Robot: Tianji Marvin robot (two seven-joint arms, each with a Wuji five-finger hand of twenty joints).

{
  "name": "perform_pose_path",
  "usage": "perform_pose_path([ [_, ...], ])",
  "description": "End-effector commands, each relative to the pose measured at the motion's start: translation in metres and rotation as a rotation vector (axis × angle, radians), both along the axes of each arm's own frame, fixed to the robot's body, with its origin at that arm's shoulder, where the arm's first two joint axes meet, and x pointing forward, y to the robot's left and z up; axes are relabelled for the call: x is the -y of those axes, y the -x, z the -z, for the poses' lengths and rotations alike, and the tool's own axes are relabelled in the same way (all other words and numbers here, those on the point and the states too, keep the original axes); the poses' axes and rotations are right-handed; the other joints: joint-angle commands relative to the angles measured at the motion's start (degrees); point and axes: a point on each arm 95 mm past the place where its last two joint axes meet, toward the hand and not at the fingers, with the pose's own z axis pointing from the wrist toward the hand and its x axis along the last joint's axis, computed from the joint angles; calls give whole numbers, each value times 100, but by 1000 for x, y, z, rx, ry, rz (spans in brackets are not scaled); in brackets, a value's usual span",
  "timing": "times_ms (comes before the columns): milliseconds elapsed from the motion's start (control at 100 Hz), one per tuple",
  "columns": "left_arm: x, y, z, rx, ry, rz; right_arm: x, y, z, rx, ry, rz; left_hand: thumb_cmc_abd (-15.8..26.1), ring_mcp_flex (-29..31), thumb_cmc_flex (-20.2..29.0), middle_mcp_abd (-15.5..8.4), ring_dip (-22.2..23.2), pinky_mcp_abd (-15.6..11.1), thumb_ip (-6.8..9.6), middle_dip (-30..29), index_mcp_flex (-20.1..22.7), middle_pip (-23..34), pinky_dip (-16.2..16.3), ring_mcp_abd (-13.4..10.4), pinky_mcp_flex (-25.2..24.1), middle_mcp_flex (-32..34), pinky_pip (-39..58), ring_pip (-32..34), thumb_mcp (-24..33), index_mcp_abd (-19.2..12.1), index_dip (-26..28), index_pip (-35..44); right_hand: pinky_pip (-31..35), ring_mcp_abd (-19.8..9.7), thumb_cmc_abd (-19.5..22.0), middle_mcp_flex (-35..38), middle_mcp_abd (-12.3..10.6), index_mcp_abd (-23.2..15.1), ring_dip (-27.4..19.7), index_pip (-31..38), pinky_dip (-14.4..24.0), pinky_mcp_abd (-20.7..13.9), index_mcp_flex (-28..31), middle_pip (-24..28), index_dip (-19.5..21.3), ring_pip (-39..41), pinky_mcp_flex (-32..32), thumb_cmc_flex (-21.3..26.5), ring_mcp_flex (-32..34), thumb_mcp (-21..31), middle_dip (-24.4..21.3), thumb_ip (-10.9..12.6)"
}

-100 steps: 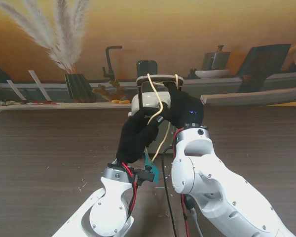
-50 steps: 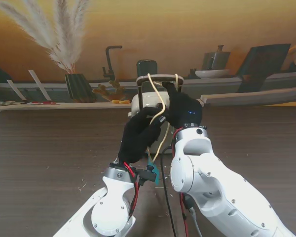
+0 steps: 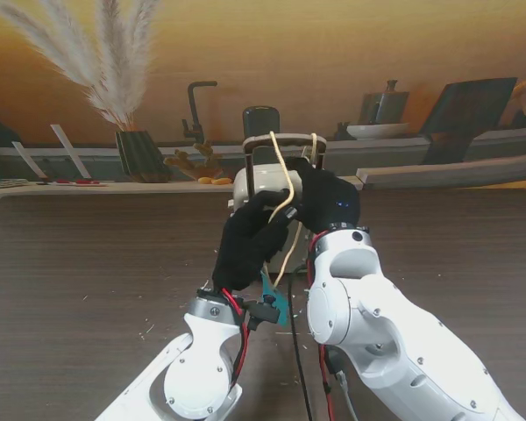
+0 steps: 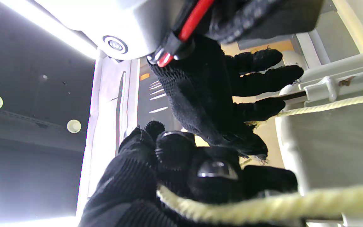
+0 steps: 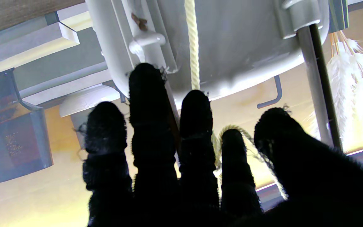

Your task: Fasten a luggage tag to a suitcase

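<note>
Threading is the step in hand, judged from how the cord lies. The white suitcase (image 3: 265,189) stands upright on the dark wooden table (image 3: 88,263), directly beyond both hands, its telescopic handle (image 3: 285,140) raised above their fingertips. A cream cord (image 3: 285,189) is draped over that handle's crossbar and hangs down the case's near face between the two hands.

The left hand (image 3: 248,241), in a black glove, is closed around the cord; in the left wrist view the strand runs across its curled fingers (image 4: 216,176), so it appears to be pinching the cord just in front of the case. The right hand (image 3: 327,197) sits just beside it, against the handle's right post, with its fingers (image 5: 146,104) extended side by side and slightly apart; a loop of cord passes between them, but whether they grip it cannot be told.

A teal piece, probably the luggage tag (image 3: 272,300), shows nearer to me than the left hand, by its wrist.

The next move likely calls for passing the tag end through the loop and drawing it snug on the crossbar.
</note>
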Motion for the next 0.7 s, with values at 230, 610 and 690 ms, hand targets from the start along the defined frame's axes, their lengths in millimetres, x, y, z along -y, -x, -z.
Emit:
perform_pose_path([
  [230,2,1,-4,0,2,3,4,9,3,6,2,-25,15,-24,108,89,20,-515,73,40,45,-66,-116,148,98,-21,1479,21,-117,-105,-96,-37,44,-21,-580,-121,28,-258,-88,215,-66,62,1161,89,1311,2,42,-299,-6,497,83,148],
  [610,-3,-1,-3,-13,-12,-26,7,10,1,30,13,-44,23,-270,73,66,8,-242,74,12,18,-172,-492,232,-37,-111,1338,-166,-120,-209,-154,-101,-55,-270,-2026,-341,-199,-622,-145,1725,-216,-151,1659,207,2799,-130,115,-232,-41,536,103,-745],
  [690,-4,-2,-2,-18,-18,-35,7,12,2,38,17,-50,22,-323,71,62,8,-209,75,11,17,-188,-519,242,-102,-138,1303,-200,-120,-227,-153,-103,-80,-307,-2297,-335,-212,-907,-160,2585,-249,-176,1715,210,2870,-150,147,30,-17,564,104,-975],
])
